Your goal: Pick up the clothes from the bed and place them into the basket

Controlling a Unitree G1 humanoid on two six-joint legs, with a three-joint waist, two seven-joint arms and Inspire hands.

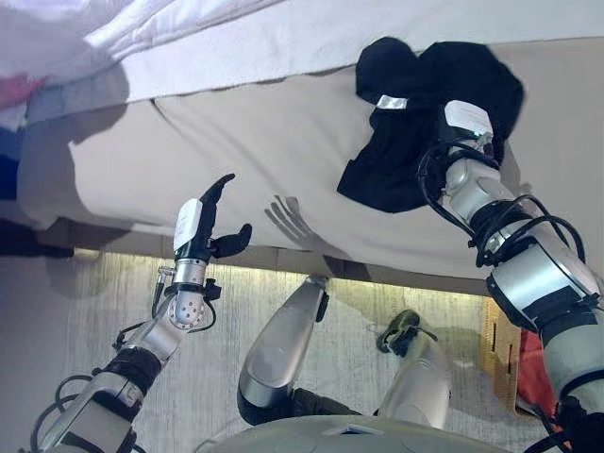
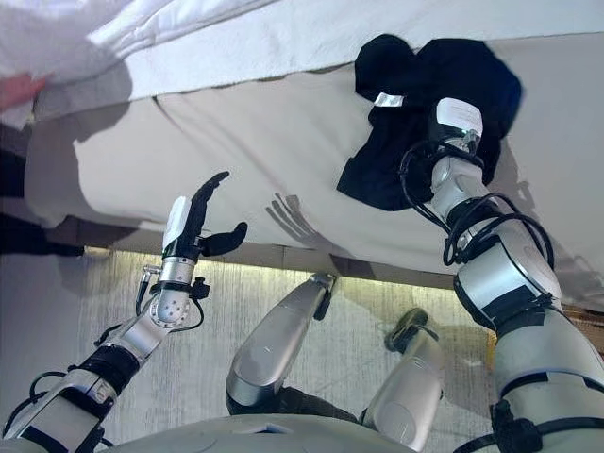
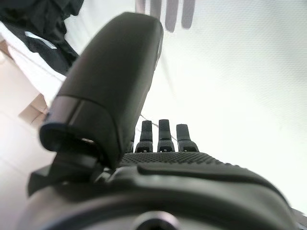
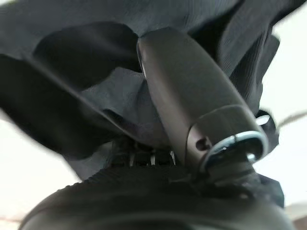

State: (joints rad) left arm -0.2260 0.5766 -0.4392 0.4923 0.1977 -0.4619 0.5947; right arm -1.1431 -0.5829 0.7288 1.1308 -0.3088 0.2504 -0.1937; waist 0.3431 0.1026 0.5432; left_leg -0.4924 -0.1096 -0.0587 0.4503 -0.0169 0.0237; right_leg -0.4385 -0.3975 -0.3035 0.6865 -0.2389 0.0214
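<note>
A black garment (image 1: 387, 179) lies crumpled on the beige bed (image 1: 283, 142) near its front edge, at the right. My right hand (image 1: 466, 121) moves open just above the garment's middle. In the right wrist view the thumb (image 4: 192, 96) shows in front of bunched black cloth (image 4: 72, 96). My left hand (image 1: 203, 231) is open and empty, held up in front of the bed's front edge at the left, well apart from the garment. The left wrist view shows its straight fingers (image 3: 165, 136) before the pale sheet, with the garment (image 3: 38, 19) off to one side.
A white duvet (image 1: 189, 38) is piled along the back of the bed. A tan woven edge (image 1: 498, 354) with red cloth (image 1: 534, 377) beside it stands on the floor at the lower right. Grey carpet (image 1: 104, 302) lies below the bed.
</note>
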